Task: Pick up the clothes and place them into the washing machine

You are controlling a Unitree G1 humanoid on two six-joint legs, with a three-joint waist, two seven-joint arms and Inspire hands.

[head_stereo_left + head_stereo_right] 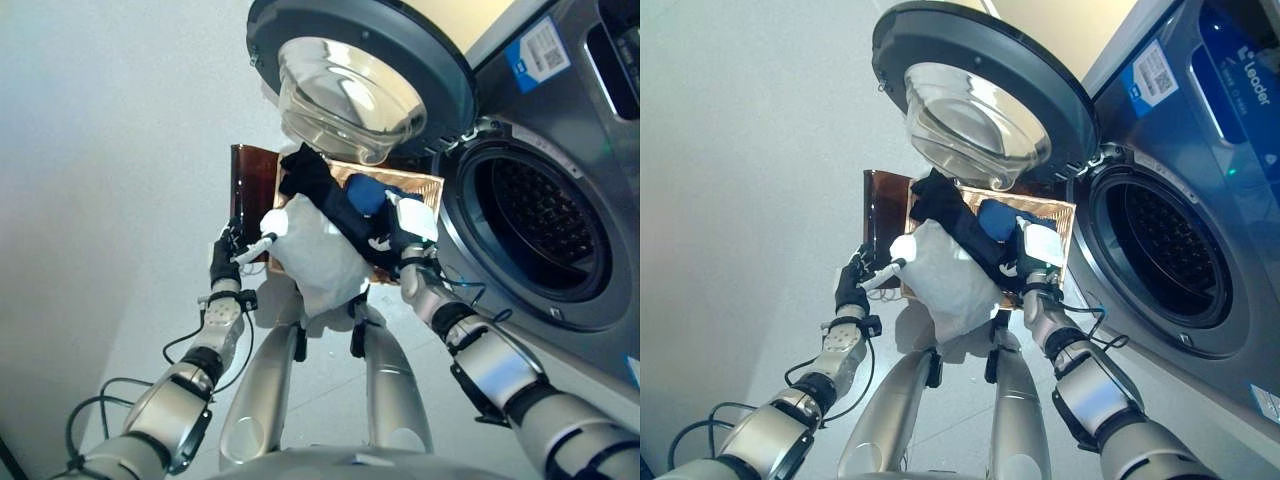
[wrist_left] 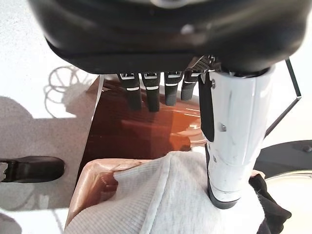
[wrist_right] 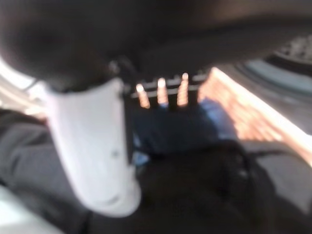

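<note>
A copper-coloured laundry basket [image 1: 418, 184] stands on a glossy brown surface in front of the washing machine [image 1: 560, 130]. It holds a white garment [image 1: 315, 250], a black garment [image 1: 325, 190] and a blue one [image 1: 370, 192]. My left hand [image 1: 224, 262] is at the basket's left side, open, with straight fingers [image 2: 151, 92] over the brown surface beside the basket. Its white-covered thumb rests on the white garment [image 2: 165, 195]. My right hand [image 1: 410, 245] lies on the clothes at the basket's right, fingers stretched toward the blue garment [image 3: 170, 126], black cloth [image 3: 195, 190] under its palm.
The round machine door [image 1: 350, 85] hangs open above the basket, its glass bowl close over the clothes. The drum opening [image 1: 545, 225] is just right of my right hand. Pale floor spreads to the left.
</note>
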